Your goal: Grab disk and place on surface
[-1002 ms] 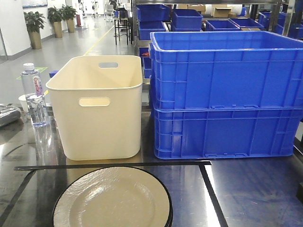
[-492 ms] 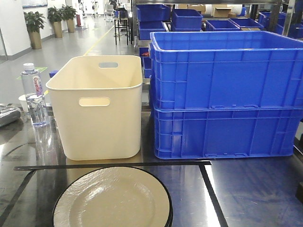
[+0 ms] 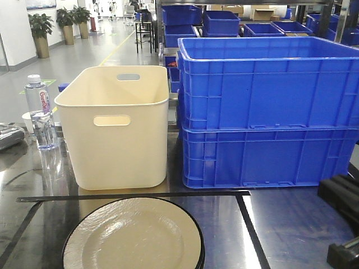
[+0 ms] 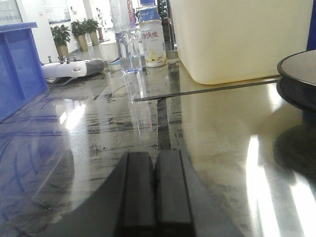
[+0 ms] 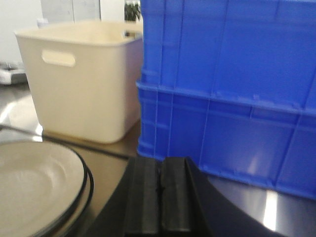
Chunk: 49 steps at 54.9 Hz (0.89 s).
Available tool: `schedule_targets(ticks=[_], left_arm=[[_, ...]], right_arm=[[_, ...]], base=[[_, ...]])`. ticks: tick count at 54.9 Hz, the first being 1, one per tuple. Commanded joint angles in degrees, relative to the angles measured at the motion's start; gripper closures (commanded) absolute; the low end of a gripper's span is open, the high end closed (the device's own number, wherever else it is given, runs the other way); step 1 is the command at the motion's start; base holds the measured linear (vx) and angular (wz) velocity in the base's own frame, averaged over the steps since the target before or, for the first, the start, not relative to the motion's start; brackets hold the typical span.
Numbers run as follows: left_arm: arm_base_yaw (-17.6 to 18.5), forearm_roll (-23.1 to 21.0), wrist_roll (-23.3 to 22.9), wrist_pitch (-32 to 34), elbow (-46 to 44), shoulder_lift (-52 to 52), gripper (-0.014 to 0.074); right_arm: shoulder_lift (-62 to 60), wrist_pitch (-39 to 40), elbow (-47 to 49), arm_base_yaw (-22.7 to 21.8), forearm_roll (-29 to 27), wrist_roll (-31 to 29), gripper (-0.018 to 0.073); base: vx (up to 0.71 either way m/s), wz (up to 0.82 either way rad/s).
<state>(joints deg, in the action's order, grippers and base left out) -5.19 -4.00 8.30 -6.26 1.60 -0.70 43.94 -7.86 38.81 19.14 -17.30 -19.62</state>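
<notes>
Cream bin (image 3: pixel 115 134) beside stacked blue crates (image 3: pixel 263 112)

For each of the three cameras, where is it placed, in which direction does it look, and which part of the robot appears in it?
Front view: above the near table edge, facing the plate, cream bin and blue crates; the right arm shows at lower right.
Left wrist view: low over the tabletop, behind the shut left gripper, facing the water bottle.
Right wrist view: behind the shut right gripper, facing bin and crates.
All three share the plate and bin.
</notes>
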Motion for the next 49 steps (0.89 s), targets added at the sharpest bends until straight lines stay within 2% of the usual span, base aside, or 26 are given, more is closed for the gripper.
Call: schedule_targets(ticks=[1, 4, 9, 18, 27, 33, 43, 49], left_arm=[[0.4, -0.1, -0.5, 5.0, 1.4, -0.8, 0.0597], [0.4, -0.1, -0.5, 5.0, 1.4, -0.8, 0.0597], [0.4, -0.1, -0.5, 5.0, 1.4, -0.8, 0.0597], [0.4, -0.1, -0.5, 5.0, 1.4, -0.8, 0.0597], [0.4, -0.1, -0.5, 5.0, 1.4, -0.8, 0.0597], [0.4, -0.1, -0.5, 5.0, 1.4, -0.8, 0.0597], [0.4, -0.1, -0.5, 5.0, 1.4, -0.8, 0.0597], [0.4, -0.1, -0.5, 5.0, 1.4, -0.8, 0.0597]], right_arm=[[-0.2, 0.6, 1.8, 0.1, 18.4, 18.7, 0.0568], [-0.2, -1.7, 1.8, 0.1, 23.8, 24.2, 0.0568], [-0.3, -3.9, 1.0, 0.0, 27.7, 27.5, 0.0568], [-8.1, 2.5, -8.5, -1.0, 27.8, 25.9, 0.0568], [-19.5, 6.7, -22.3, -10.1, 25.5, 27.1, 0.0568], [-28.1, 6.6, -30.1, -14.7, 26.9, 26.6, 0.0568], [-42.6, 6.6, -40.0, -16.0, 28.0, 25.4, 0.0568], [-45.1, 3.8, -40.1, -16.0, 27.9, 25.4, 0.0568]], base=[[0.0, 0.0], [0.0, 0.0], [0.0, 0.0], [0.0, 0.0], [0.0, 0.0], [0.0, 0.0], [0.0, 0.0], [0.0, 0.0]])
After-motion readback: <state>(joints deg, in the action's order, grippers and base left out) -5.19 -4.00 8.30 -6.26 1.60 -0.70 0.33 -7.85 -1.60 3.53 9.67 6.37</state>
